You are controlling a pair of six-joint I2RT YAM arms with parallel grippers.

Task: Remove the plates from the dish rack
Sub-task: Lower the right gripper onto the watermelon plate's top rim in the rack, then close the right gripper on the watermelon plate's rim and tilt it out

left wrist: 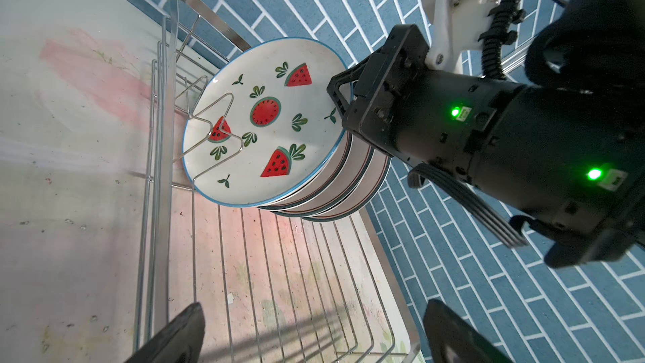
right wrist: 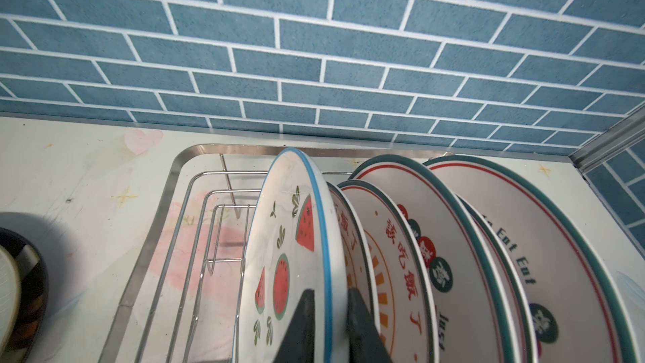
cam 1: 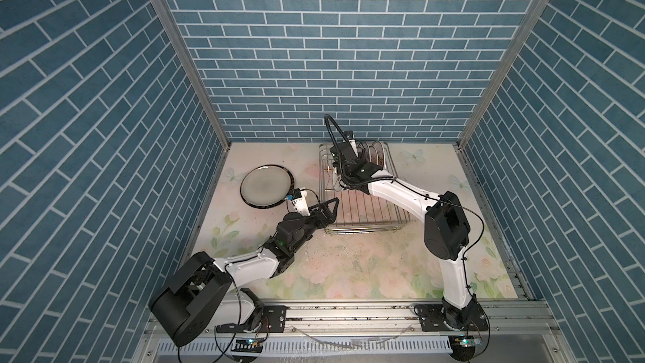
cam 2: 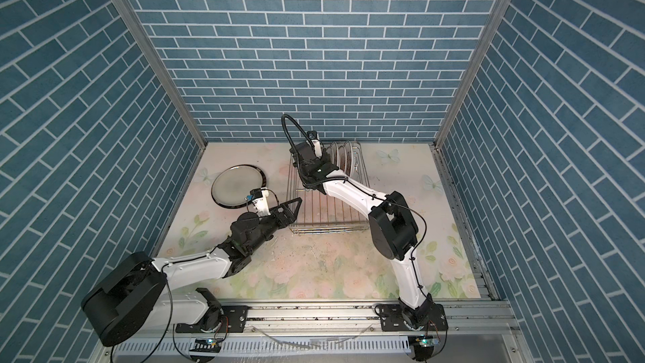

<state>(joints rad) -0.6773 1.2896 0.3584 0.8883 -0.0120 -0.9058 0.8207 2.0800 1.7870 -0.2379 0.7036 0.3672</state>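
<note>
Nearest to us, the left gripper (cam 1: pixel 328 208) sits at the near left corner of the dish rack (cam 1: pixel 363 229), its jaws spread wide apart with nothing between them. To its left, a large dark-rimmed plate (cam 1: pixel 266 186) lies flat on the flowered table (cam 1: pixel 349 267), apart from the rack. Farther back, the right gripper (right wrist: pixel 331 326) reaches into the rack from above. We see its jaws parted around the rim of the watermelon plate (right wrist: pixel 279 260), one finger in front of the painted face and the other behind it. That plate stands on edge among the wire prongs, at the front of the row. Behind it, several more plates stand upright and close together at the rack's far end. Among them we see a red-lettered plate (right wrist: pixel 398 239) and an "Eat" plate (right wrist: pixel 544 249). Beyond the rack rises the blue brick wall (cam 1: pixel 331 64).
</note>
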